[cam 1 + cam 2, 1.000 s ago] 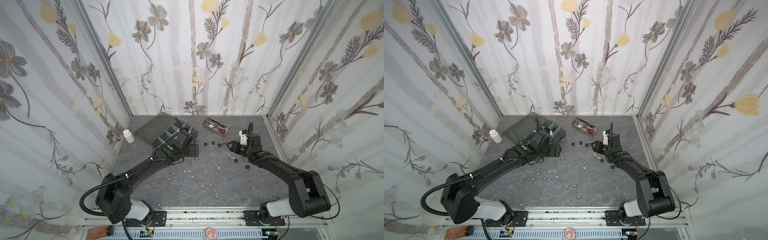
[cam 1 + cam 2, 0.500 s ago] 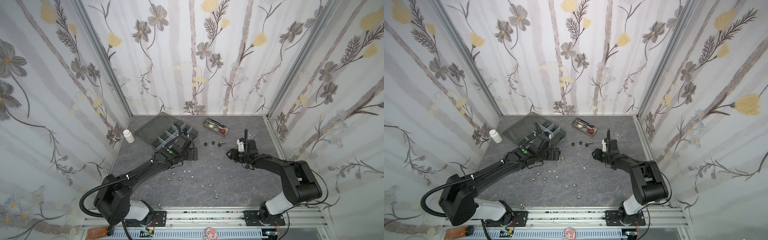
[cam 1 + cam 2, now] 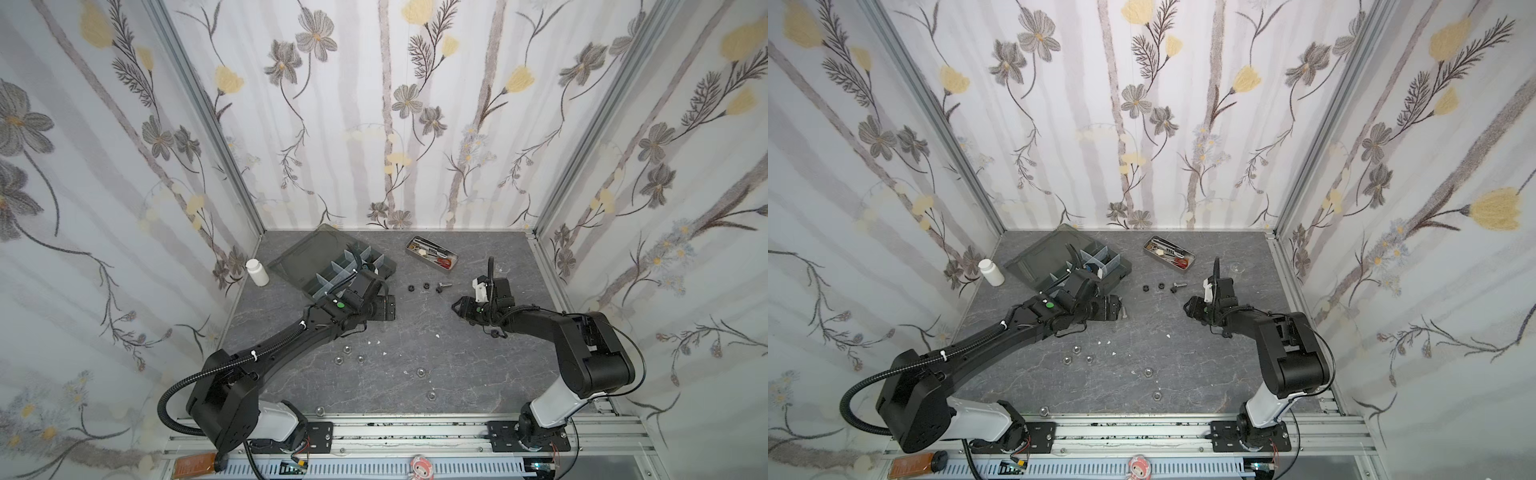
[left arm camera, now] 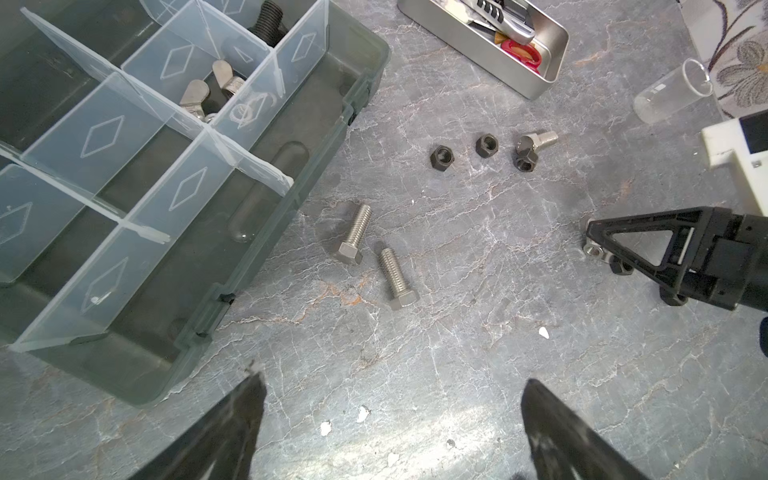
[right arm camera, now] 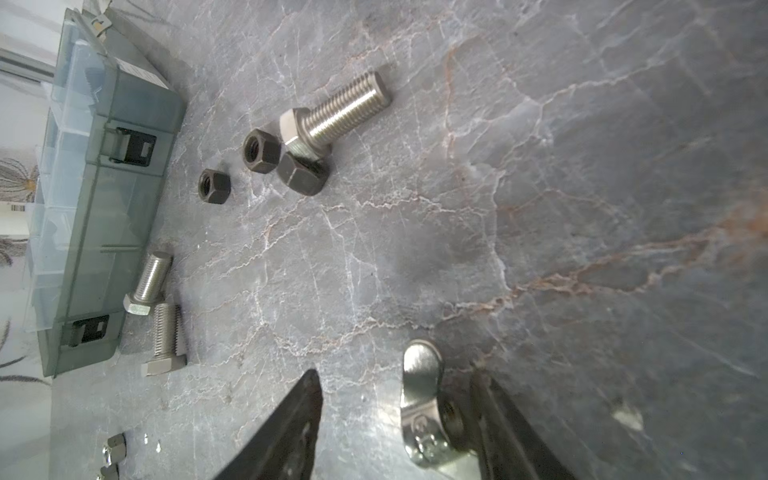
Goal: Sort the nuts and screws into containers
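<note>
The containers are the divided compartments of the dark grey organizer box [image 3: 332, 266] [image 4: 320, 166] at the back left. Two silver screws [image 4: 353, 237] [image 4: 397, 278] lie beside it. A third silver screw [image 5: 336, 114] rests on a black nut [image 5: 301, 174], with two more black nuts [image 5: 259, 149] [image 5: 214, 187] close by. My left gripper [image 4: 392, 395] [image 3: 384, 307] is open wide over bare table in front of the two screws. My right gripper [image 5: 397, 378] [image 3: 457, 305] is low on the table and open. A silver wing nut [image 5: 419, 386] lies between its jaws against one finger, with a gap to the other finger.
A metal tin [image 3: 432, 253] with tools stands at the back centre and a white bottle [image 3: 257, 272] by the left wall. A small clear beaker [image 4: 669, 91] lies near the right arm. Several silver nuts [image 3: 338, 359] [image 3: 422, 371] are scattered toward the front edge.
My left gripper has drawn back a little from the box toward the front. My right arm has lowered its gripper to the table at the wing nut.
</note>
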### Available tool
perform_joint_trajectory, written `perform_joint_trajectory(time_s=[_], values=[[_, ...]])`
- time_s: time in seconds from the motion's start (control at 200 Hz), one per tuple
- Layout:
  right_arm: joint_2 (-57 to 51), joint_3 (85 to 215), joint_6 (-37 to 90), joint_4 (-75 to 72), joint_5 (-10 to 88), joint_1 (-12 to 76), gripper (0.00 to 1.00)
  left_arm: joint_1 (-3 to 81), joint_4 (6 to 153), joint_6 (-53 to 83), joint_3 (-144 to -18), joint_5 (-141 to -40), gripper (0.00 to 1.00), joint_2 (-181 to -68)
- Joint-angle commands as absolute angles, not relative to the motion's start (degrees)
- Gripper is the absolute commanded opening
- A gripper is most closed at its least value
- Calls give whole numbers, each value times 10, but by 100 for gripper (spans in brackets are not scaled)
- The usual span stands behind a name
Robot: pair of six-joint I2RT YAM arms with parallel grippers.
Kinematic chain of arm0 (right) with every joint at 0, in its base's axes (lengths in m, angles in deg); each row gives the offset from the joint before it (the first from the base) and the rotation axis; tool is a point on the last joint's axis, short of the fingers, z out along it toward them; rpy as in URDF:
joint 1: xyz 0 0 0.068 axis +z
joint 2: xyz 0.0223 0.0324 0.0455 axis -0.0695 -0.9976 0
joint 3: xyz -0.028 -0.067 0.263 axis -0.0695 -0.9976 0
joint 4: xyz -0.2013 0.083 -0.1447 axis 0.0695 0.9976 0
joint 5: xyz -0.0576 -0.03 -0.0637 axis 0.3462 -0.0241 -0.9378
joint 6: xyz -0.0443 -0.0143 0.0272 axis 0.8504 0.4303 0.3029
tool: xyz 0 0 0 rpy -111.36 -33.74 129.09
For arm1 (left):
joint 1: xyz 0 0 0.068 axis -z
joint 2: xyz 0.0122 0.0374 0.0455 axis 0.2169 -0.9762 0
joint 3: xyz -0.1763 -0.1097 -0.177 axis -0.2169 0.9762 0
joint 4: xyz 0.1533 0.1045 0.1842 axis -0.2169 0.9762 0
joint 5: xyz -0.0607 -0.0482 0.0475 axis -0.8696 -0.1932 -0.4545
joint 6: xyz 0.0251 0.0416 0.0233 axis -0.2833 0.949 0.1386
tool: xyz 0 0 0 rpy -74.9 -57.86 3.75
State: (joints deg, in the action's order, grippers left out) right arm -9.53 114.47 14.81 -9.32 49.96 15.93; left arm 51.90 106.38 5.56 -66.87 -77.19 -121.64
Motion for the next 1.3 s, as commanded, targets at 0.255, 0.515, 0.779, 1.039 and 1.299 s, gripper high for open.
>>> perform_joint_trajectory(time_s=[0.255, 0.515, 0.779, 1.039, 1.299], values=[[-97, 1139, 135, -113, 516, 200, 58, 519, 1059, 54, -678, -767, 96, -1217], [-105, 1134, 90, -156, 523, 246, 57, 519, 1065, 55, -680, -764, 96, -1214], [-109, 1117, 40, -205, 546, 265, 57, 520, 1065, 55, -679, -760, 96, -1221], [-39, 1111, 39, -183, 552, 229, 58, 540, 1068, 53, -688, -741, 93, -1249], [96, 1089, 56, -136, 540, 130, 62, 596, 1075, 3, -749, -723, 86, -1346]])
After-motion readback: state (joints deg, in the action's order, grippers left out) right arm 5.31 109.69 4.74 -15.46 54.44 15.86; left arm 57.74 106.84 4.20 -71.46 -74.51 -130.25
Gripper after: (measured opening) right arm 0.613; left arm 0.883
